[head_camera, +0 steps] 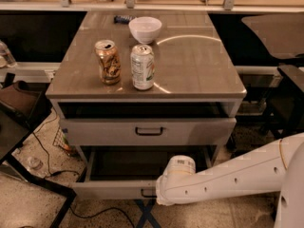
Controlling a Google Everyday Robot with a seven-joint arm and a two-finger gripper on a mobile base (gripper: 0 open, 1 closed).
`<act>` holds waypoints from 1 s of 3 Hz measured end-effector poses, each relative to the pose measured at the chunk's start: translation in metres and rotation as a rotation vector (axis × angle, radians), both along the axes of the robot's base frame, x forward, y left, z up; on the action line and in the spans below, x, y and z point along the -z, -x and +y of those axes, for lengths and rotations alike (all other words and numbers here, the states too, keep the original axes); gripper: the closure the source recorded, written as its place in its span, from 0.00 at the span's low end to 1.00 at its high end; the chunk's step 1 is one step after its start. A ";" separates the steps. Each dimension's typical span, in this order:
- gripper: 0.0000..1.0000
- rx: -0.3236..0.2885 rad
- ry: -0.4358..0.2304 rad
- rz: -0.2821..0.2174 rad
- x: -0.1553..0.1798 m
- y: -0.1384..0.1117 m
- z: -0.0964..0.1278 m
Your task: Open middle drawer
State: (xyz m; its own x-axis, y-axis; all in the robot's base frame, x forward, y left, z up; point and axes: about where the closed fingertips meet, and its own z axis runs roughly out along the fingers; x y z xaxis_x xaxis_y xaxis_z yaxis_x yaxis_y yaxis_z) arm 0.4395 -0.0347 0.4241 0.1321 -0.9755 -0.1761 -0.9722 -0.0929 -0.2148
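Two cans: gold can [108,61] at left, white-and-green can [142,66] just beside it on the right, both upright near the front of the worktop [199,70].
White bowl [145,28]: behind the cans, toward the rear edge; small dark object [122,18] just left of it.
Taller-fronted drawer [114,132]: directly under the worktop, with a dark gap between the two; black handle at centre of the front.
Middle drawer [109,190]: below the taller-fronted one, narrow front standing well forward of the cabinet, dark interior exposed behind it; black loop handle [146,193] at centre of the front.
Tool [160,194]: at the handle, on its right side, mostly hidden behind the white wrist; clenched on the handle or released, cannot tell.
Arm [237,175]: entering from lower right, reaching low across to the drawer front.
Progress: judged largely done, drawer plainly open; left, at most, a little more pull and letting go of the handle.
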 end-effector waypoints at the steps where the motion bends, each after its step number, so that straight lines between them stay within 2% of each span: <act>1: 1.00 0.000 0.000 0.000 0.002 0.000 0.000; 2: 1.00 0.003 0.011 -0.021 -0.013 -0.005 -0.004; 3: 1.00 0.015 0.048 -0.092 -0.069 -0.025 -0.018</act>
State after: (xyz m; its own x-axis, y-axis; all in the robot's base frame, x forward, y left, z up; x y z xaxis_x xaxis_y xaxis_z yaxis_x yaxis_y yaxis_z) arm 0.4644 -0.0528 0.4936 0.1314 -0.9844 -0.1169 -0.9499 -0.0913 -0.2990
